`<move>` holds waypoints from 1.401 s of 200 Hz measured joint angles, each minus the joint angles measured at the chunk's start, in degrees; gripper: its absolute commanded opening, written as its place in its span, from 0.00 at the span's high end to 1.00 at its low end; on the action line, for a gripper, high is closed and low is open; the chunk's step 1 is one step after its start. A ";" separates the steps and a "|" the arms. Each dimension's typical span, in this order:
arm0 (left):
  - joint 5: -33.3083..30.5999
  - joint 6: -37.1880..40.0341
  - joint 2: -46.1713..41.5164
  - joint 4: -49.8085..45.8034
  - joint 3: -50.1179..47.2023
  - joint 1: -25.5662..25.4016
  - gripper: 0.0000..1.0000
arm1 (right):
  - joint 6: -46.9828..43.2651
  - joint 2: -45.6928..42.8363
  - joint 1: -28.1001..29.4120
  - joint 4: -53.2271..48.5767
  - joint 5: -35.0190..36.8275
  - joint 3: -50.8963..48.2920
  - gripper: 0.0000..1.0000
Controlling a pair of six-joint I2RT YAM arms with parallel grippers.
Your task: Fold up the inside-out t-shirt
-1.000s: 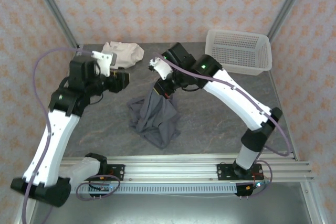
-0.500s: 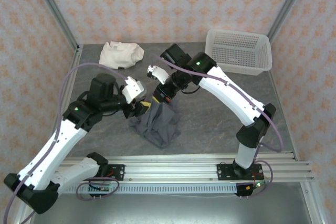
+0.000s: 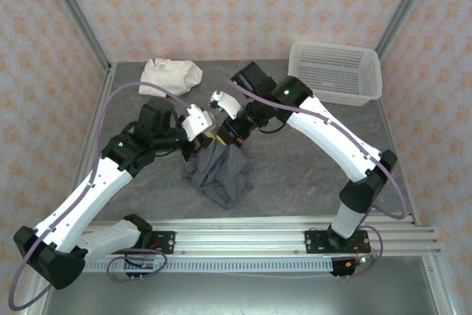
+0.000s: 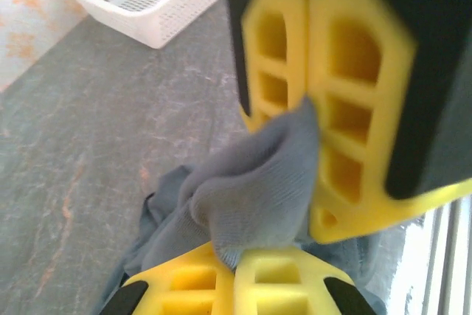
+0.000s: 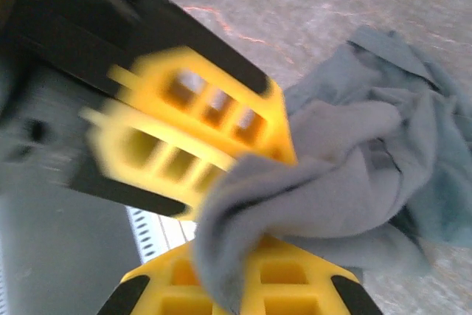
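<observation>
Dark grey t-shirt (image 3: 221, 175) sits bunched in the middle of the counter (image 3: 302, 175), its near part lying on the surface and its far edge raised into a peak. Both the left jaws and the right jaws are clamped on that peak of fabric, tips almost touching. Farther back are a crumpled cream garment (image 3: 171, 77) at far left and a white basket (image 3: 335, 71) at far right, both well apart from the shirt.

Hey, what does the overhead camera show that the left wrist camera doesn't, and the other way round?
Overhead: the cream garment at the table's far left, and both arms meeting over the t-shirt. Left wrist: up close, the left gripper and right gripper each shut on a bunch of the grey fabric. Both: the t-shirt, the white basket and the grey table.
</observation>
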 measured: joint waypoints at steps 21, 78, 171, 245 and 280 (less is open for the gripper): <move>-4.37 -4.13 -0.90 0.02 2.21 0.00 1.00 | 4.72 -5.99 0.09 10.34 12.39 -12.79 0.67; -13.77 -11.08 0.04 -2.58 17.99 0.00 1.00 | 19.67 -31.71 8.24 46.47 40.33 -53.70 0.14; -27.91 -20.83 11.52 -9.90 42.80 0.00 1.00 | 24.85 -9.27 25.55 76.98 58.55 -58.66 0.30; -44.37 -18.43 16.35 -15.91 53.79 2.01 1.00 | 25.97 -21.92 21.62 67.01 42.29 -56.35 1.00; -48.65 -18.08 21.88 -18.58 59.08 8.72 1.00 | 25.94 -35.10 20.04 50.07 27.91 -43.65 1.00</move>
